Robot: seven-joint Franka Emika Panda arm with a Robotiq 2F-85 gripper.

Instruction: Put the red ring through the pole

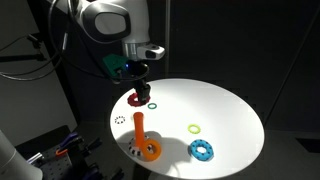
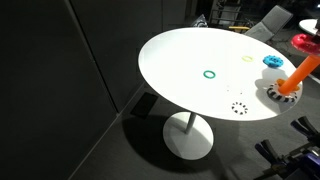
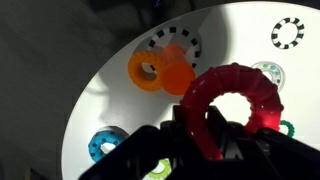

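Observation:
My gripper (image 1: 138,78) is shut on the red ring (image 1: 137,97) and holds it high above the white round table (image 1: 230,110). In the wrist view the red ring (image 3: 232,100) is held roughly flat between the dark fingers (image 3: 205,135). It also shows at the right edge of an exterior view (image 2: 305,41). The pole (image 1: 140,125) is an upright orange peg with an orange ring beside its foot, nearer the front edge than the gripper. From the wrist it appears end-on (image 3: 178,74), above and left of the ring. It leans in an exterior view (image 2: 298,78).
A thin green ring (image 1: 152,104) lies well below the gripper. A yellow-green ring (image 1: 194,128) and a blue toothed ring (image 1: 203,150) lie further along the table. A black dashed ring (image 1: 120,120) lies near the pole. Dark surroundings ring the table.

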